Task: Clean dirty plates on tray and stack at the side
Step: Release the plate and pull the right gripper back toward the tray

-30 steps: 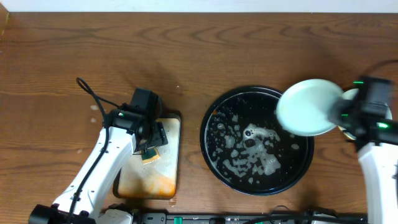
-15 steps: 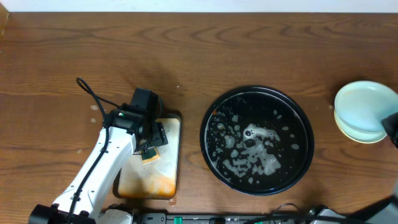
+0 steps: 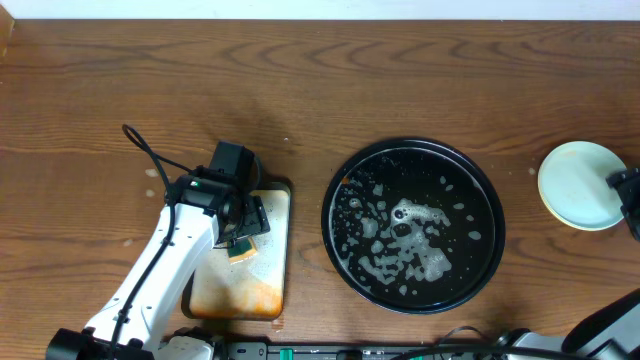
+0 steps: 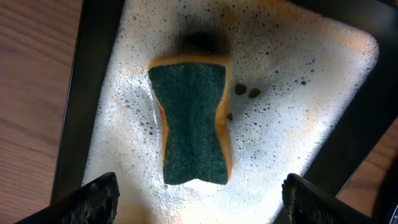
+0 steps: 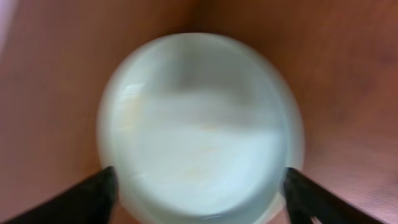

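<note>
overhead: the pale round plastic plates (image 3: pixel 578 185) are sitting stacked right of the glossy round black tray (image 3: pixel 465 185). left wrist: the left hand (image 4: pixel 199 202) is hanging apart above a green sponge (image 4: pixel 194 124). right wrist: the right hand (image 5: pixel 199 199) is gaping over them; rising straight up should avoid nudging them.

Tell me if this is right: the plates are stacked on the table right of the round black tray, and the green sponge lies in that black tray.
One slip: the green sponge lies in the small rectangular foamy tray, not the round black tray, as the left wrist view shows. The plates are indeed stacked on the table right of it.
</note>
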